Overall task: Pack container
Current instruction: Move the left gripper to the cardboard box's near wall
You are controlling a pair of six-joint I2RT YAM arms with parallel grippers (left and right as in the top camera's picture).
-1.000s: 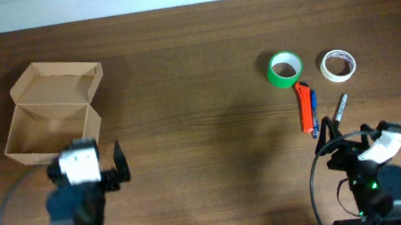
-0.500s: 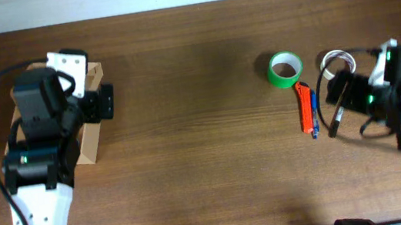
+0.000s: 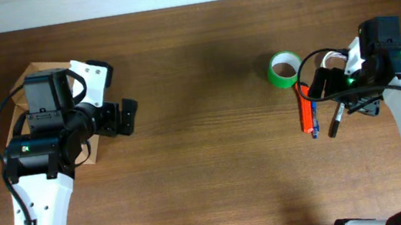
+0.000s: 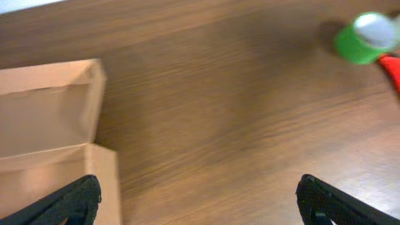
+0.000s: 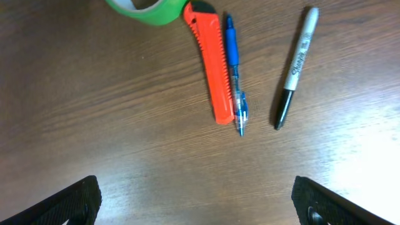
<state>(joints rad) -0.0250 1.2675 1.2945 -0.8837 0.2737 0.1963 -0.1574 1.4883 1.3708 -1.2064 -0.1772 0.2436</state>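
Observation:
The container (image 3: 31, 73), a brown cardboard box with its flap lid open, sits at the table's left and is mostly hidden under my left arm. The left wrist view shows its inside and wall (image 4: 47, 119) at the left edge. My left gripper (image 3: 130, 116) (image 4: 199, 203) hangs open just right of the box, over bare wood. My right gripper (image 3: 343, 94) (image 5: 197, 200) hovers open above the stationery at the right, holding nothing.
A green tape roll (image 3: 285, 69) (image 5: 150, 9) (image 4: 362, 39) lies at the right. A white tape roll (image 3: 335, 56) is partly under my right arm. An orange utility knife (image 3: 305, 108) (image 5: 209, 62), a blue pen (image 5: 234, 69) and a black marker (image 3: 336, 119) (image 5: 295, 69) lie below them.
Both arms came up from the table's near edge. The left one now reaches over the box, its gripper just right of it. The right one has moved toward the far side, over the knife and marker.

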